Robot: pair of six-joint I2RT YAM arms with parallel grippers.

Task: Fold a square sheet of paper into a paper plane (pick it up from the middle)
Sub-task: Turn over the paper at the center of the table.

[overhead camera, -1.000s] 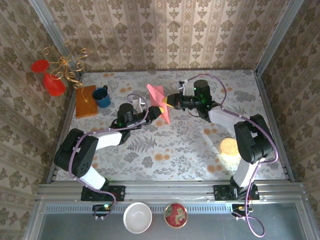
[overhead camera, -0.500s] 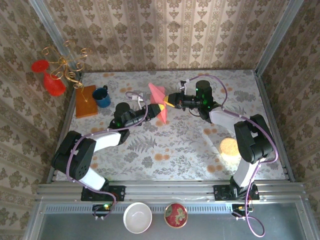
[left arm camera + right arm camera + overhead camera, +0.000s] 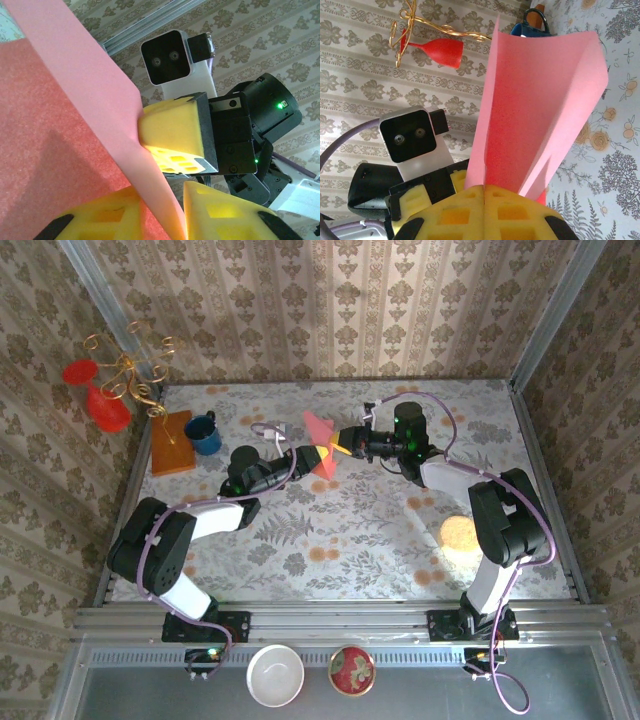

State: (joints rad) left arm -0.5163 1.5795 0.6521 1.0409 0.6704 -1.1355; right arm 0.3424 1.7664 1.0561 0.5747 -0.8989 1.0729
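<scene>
Pink paper [image 3: 321, 443]: folded, creased lengthwise, held up off the floral table [image 3: 380, 530], mid-back, between both arms.
Right gripper [image 3: 484, 189]: pads pressed together on the paper's lower end.
Left gripper [image 3: 161, 212]: fingers narrow, straddling the paper's edge; pinching or not, hard to say.
Blue mug [image 3: 205, 433]: back left, beside orange-brown board [image 3: 170, 443].

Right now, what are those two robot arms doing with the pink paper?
They are partway through folding the pink paper into a plane. The right gripper is shut on the partly folded sheet and holds it up off the flowery table. The left gripper has the same paper between its jaws. It isn't a finished plane yet.
</scene>
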